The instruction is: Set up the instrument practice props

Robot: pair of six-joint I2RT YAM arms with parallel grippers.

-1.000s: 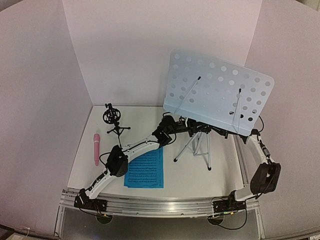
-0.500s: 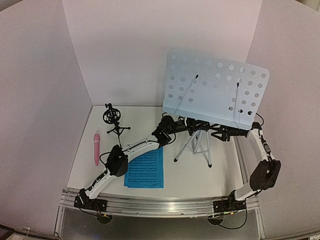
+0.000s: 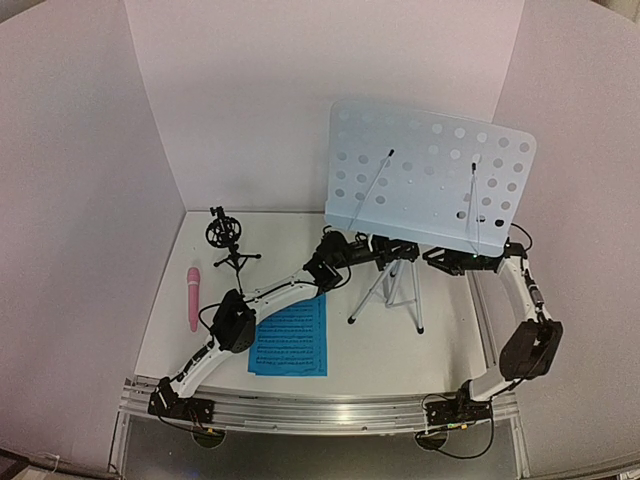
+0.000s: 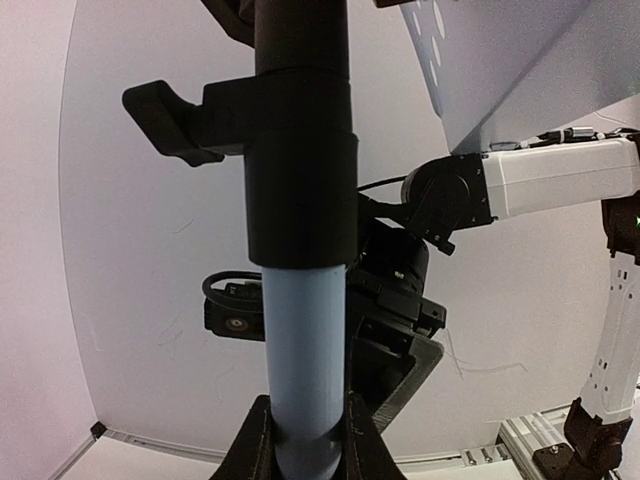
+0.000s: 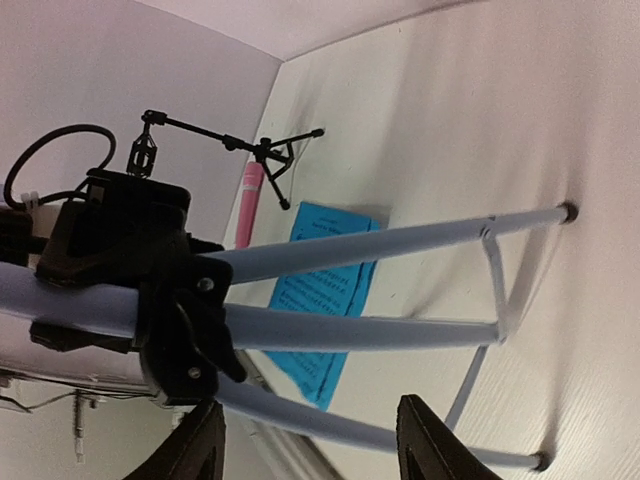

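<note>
Stand step: L gripper pinches pole of music stand; R gripper spread, holding nothing. Next prob: lift sheet music onto stand.

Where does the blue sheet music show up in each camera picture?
Top external: sheet music lies lower centre, left of the stand's legs.
Left wrist: not in it.
Right wrist: centre, behind the stand's legs.
Shared landmark: the music stand.
</note>
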